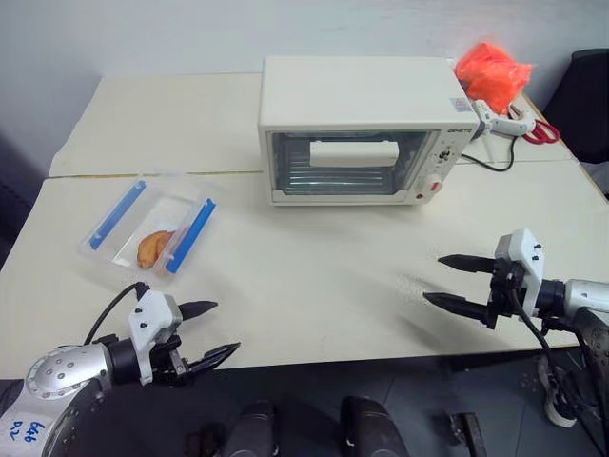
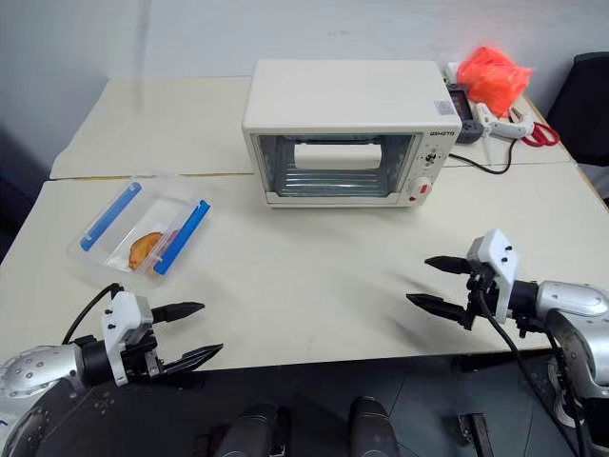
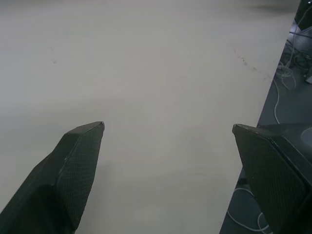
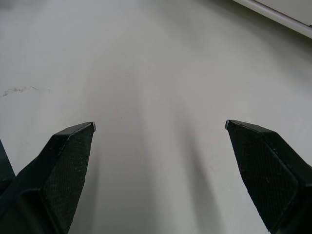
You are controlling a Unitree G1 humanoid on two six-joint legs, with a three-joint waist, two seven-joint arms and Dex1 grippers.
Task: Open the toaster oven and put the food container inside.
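left gripper (image 1: 215, 331) spread wide, empty, above near table edge. food container (image 1: 147, 232) just ahead, slightly outboard; likely light, thin slick plastic, flexes; best pinched across blue clip sides. right gripper (image 1: 445, 280) also gaping, empty. toaster oven (image 1: 366, 129) well ahead, door closed; rigid, hook bar handle (image 1: 353, 152).

A closed toaster oven (image 1: 366, 130) sits at the worktop's (image 1: 314, 276) far edge, the food container (image 1: 148, 231) near its left edge; both end effectors, left (image 1: 213, 331) and right (image 1: 445, 280), gape at the near edge.
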